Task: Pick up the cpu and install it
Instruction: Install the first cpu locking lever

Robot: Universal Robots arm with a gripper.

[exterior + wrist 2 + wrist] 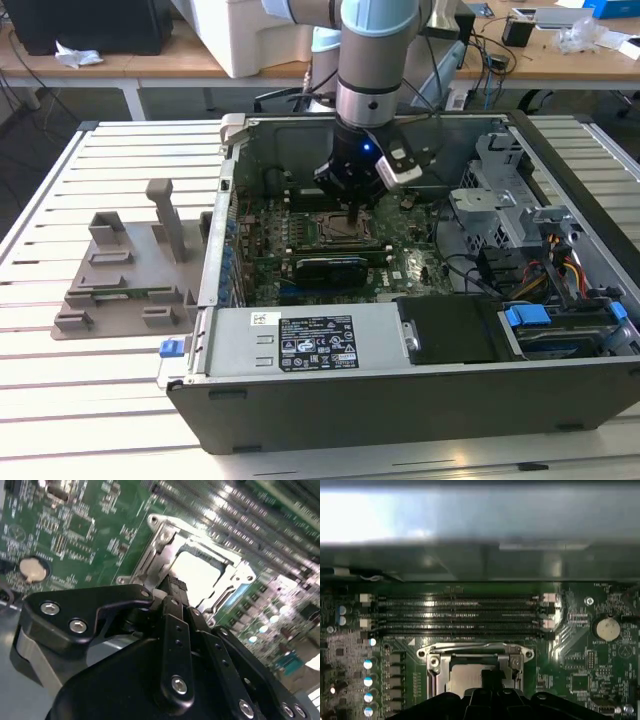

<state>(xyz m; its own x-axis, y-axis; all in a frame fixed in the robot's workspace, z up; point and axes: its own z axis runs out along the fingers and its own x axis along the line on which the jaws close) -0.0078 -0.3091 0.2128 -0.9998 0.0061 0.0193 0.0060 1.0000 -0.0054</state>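
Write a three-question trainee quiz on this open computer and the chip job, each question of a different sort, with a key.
1. True or false: the gripper is inside the computer case, over the metal socket frame.
2. Where is the cpu? A) on the grey tray B) within the socket frame C) on the slatted table
3. Fill in: the round coin battery sits on the green ____.

Key: 1 true; 2 B; 3 motherboard.

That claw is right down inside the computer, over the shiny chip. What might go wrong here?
Judging from the pictures:
1. The cpu lies within the metal socket frame; if slightly off square, pressing might damage the contacts beneath.
2. The gripper sits low over the green motherboard, so a sideways slip could knock the memory slots nearby.
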